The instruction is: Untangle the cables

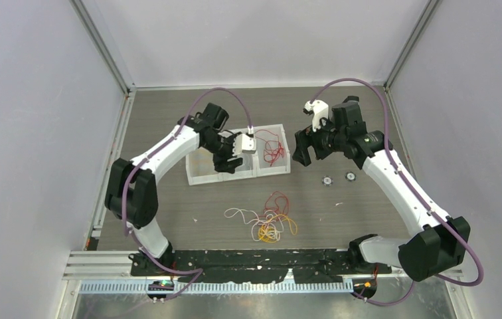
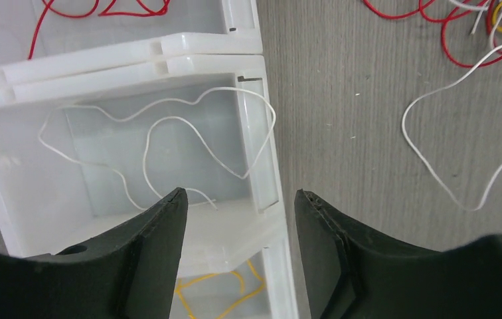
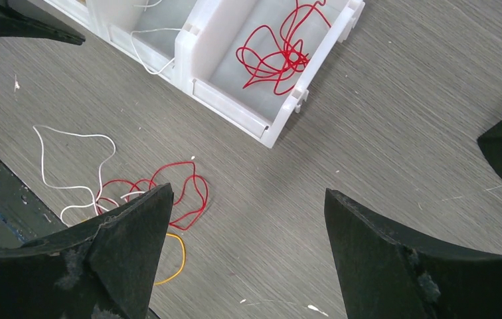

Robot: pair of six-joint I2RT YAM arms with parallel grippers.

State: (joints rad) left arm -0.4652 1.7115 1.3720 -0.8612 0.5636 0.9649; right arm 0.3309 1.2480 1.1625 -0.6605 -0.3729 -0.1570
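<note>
Left end effector (image 1: 233, 158) hangs over the middle compartment of the white tray (image 1: 202, 181) at the far centre of the table (image 1: 381, 219). On its wrist cam the jaws are apart w/ nothing between them, so I read it as open and empty. Right below it a white cable (image 2: 167, 119) lies loose in that compartment, one loop draped over the near wall. My read: that's a drop-off pose, one colour per compartment.

The sorting logic shows elsewhere too. A red cable (image 1: 273, 149) sits alone in the right compartment. A yellow cable (image 2: 260, 287) is in the compartment on the other side of the white one.

Right end effector (image 1: 303, 147) is parked high, just right of the tray. Its jaws are wide apart, holding nothing. Prob. kept there to stay out of the left arm's way while keeping a view of the work.

The rest of the job is the tangle (image 1: 268, 222) on the near-centre table, well apart from the tray. It has red, white & yellow-orange strands looped through each other, w/ one white strand trailing off to the left. I'd call the task partway done. That trailing white end looks like the easiest next pick, since it's clear of the knot.
</note>
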